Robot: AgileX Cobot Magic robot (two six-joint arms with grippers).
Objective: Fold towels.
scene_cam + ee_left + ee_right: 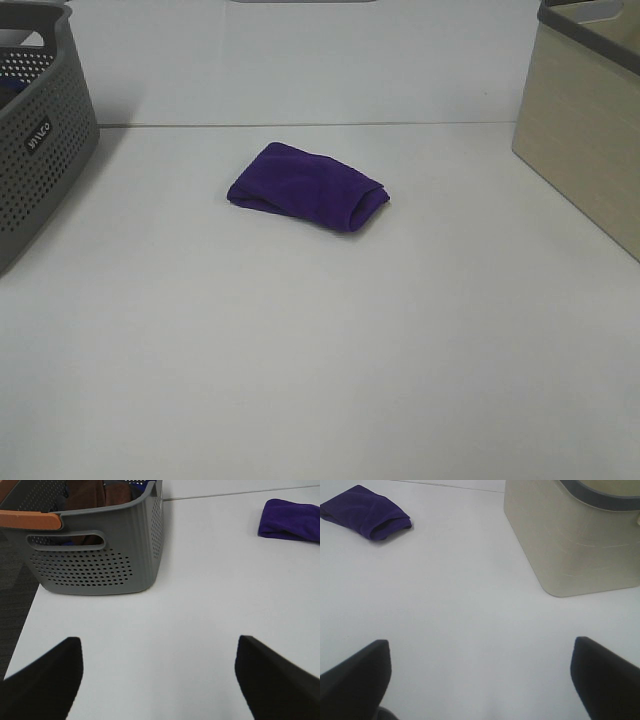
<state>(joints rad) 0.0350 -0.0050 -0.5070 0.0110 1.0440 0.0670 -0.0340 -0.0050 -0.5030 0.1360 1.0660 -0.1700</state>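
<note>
A deep purple towel (307,187) lies folded into a compact bundle on the white table, a little behind its middle. It also shows in the left wrist view (290,520) and in the right wrist view (366,511). No white tag shows. Neither arm appears in the exterior high view. My left gripper (159,680) is open and empty over bare table near the grey basket, far from the towel. My right gripper (482,680) is open and empty over bare table near the beige bin, also far from the towel.
A grey perforated basket (35,140) stands at the back left; the left wrist view shows brown and dark cloths inside it (95,540). A beige bin (585,140) with a grey rim stands at the back right (570,540). The table's left edge shows in the left wrist view.
</note>
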